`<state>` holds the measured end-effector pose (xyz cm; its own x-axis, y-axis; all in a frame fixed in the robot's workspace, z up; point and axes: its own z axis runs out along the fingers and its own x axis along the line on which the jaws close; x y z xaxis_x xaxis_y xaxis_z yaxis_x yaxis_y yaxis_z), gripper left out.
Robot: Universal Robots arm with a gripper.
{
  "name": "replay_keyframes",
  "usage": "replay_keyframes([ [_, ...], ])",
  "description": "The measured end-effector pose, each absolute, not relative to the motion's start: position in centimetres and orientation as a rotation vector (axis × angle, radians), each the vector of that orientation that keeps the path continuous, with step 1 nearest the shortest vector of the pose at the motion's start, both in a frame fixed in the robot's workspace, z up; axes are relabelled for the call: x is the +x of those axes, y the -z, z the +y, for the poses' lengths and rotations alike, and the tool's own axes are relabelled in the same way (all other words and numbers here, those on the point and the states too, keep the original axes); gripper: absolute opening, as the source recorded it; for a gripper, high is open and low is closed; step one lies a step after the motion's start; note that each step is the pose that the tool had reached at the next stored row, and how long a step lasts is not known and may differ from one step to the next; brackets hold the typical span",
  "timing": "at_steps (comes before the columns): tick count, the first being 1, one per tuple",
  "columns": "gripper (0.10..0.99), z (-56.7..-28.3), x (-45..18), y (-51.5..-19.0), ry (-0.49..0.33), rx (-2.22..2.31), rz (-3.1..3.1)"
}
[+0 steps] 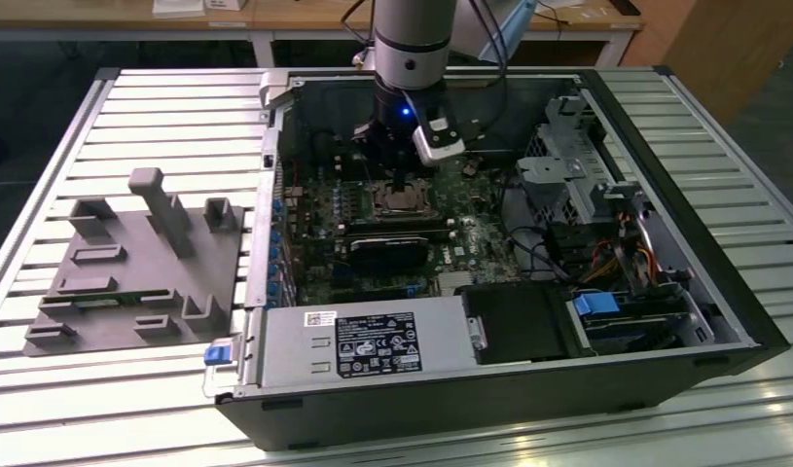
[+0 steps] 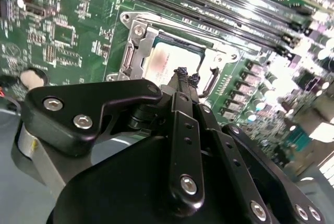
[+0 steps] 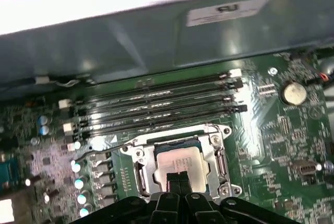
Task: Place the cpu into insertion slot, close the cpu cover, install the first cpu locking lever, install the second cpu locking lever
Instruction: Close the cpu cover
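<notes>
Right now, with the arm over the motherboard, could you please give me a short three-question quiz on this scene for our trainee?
1. True or false: the cpu lies inside the window of the cpu cover.
2. Pick one. The fingertips of the gripper are: A, spread wide above a fan; B, closed together by the cpu; C, clamped on a cable.
3. Fill the gap: in the exterior view, the grey fixture stands on the slatted table at the computer case's ____ side (the exterior view's left or right).
Key: 1 true; 2 B; 3 left.
</notes>
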<state>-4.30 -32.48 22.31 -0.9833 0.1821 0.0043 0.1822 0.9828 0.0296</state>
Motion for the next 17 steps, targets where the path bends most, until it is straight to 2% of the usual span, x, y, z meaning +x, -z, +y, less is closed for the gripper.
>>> replay_keyframes([
  [8, 0.102, -32.49, -4.31, -22.23, 0.047, -0.079, -3.137],
  [17, 0.102, -32.80, -4.34, -22.14, 0.070, -0.116, -3.135],
])
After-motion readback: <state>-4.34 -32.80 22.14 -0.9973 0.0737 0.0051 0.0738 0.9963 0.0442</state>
